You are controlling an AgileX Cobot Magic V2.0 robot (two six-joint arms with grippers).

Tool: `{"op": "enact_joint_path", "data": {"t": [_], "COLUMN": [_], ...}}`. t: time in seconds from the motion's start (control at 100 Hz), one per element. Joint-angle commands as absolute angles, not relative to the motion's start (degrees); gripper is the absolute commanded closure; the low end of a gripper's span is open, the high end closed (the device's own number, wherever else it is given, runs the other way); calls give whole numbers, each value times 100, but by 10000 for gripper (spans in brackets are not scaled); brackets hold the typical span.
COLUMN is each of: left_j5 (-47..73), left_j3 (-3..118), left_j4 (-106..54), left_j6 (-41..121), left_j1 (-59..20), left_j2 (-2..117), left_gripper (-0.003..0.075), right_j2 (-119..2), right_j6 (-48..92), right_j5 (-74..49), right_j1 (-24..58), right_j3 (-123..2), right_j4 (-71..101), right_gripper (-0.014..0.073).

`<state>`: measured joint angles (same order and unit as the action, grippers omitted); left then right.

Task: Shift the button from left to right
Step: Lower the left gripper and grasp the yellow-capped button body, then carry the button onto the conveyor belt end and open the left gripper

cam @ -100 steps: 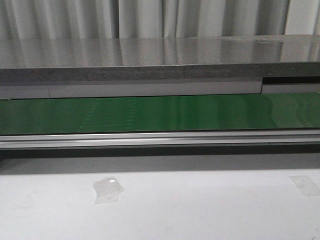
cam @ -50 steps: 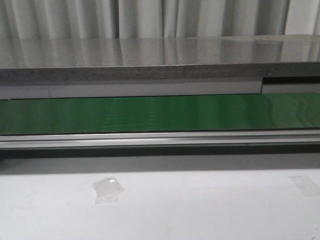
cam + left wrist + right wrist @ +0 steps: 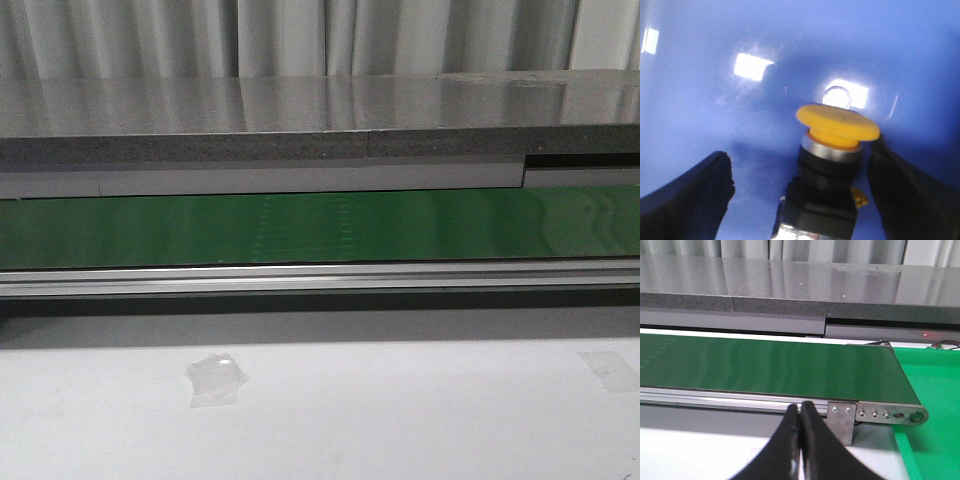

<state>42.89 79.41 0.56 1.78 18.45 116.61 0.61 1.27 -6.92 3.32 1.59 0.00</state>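
The button (image 3: 832,165), a yellow mushroom cap (image 3: 837,122) on a black boxy body, lies on its side on a glossy blue surface (image 3: 715,115) in the left wrist view. My left gripper (image 3: 800,155) is open around it. One finger (image 3: 905,190) is close beside the cap and the other finger (image 3: 690,200) stands well apart from the body. My right gripper (image 3: 801,407) is shut and empty, over the white table before the conveyor's right end. Neither gripper nor the button shows in the front view.
A green conveyor belt (image 3: 320,225) runs across behind the white table (image 3: 400,420). Its metal end bracket (image 3: 875,415) sits just beside my right gripper, with a green surface (image 3: 930,385) past it. Two clear tape pieces (image 3: 215,378) lie on the table.
Faint marks on the green belt have shifted to the right. Nothing else in the front view has moved.
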Motion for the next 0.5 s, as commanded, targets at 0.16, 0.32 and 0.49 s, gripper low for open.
{"op": "enact_joint_path", "data": {"t": [0.16,0.32,0.49], "left_j5": [4235,4257,4284], "left_j3": [8096,8096,8096], "left_j4": [0,0,0], "left_j6": [167,167,167], "left_j1": [1855,1855,1855], "left_j2": [11417,11417,11402], "left_gripper": [363,558,696], "right_j2": [169,169,169], "right_j6": [149,149,149], "right_j5": [-197,-197,-197], "right_j1": [330,330,330], "right_j3": [69,69,69], "right_j4": [-70,-70,-70], "right_gripper": [662,662,662]}}
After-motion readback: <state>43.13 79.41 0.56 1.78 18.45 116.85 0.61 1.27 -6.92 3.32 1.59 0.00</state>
